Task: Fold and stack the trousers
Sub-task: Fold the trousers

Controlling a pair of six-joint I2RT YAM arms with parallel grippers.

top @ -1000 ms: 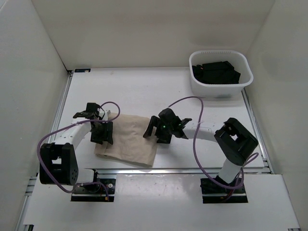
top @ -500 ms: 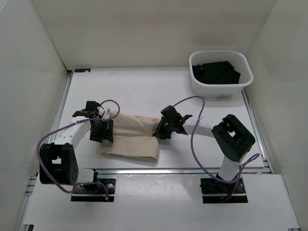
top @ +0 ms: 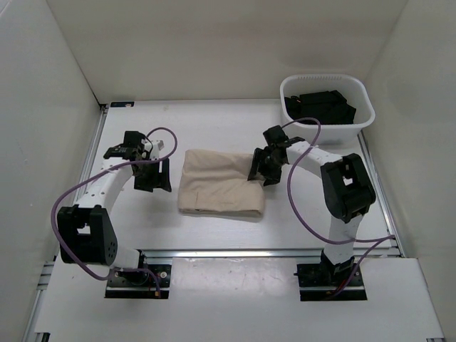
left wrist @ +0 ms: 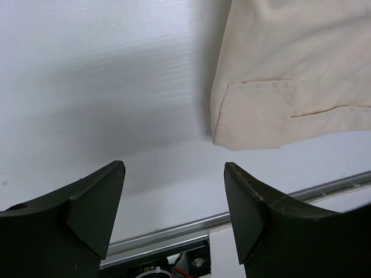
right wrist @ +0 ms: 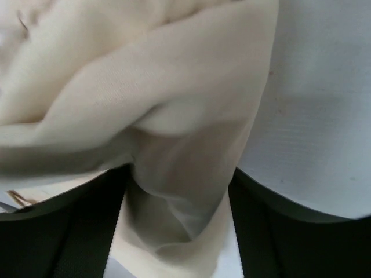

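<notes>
top external shows folded trousers (top: 221, 191) on the tabletop (top: 214, 128). left fingers (left wrist: 87, 214) gape empty beside them; right fingers (right wrist: 64, 231) stand apart astride their edge.

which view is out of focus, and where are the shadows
right wrist: the trousers fill the frame close to the lens, soft and out of focus; left wrist: sharp, hem stitching crisp, a soft shadow on the table beside the cloth; top external: even light, no glare, only faint shadows

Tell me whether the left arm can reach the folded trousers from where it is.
Probably yes: the left arm's open fingers hover beside the trousers, with only bare table between.
</notes>
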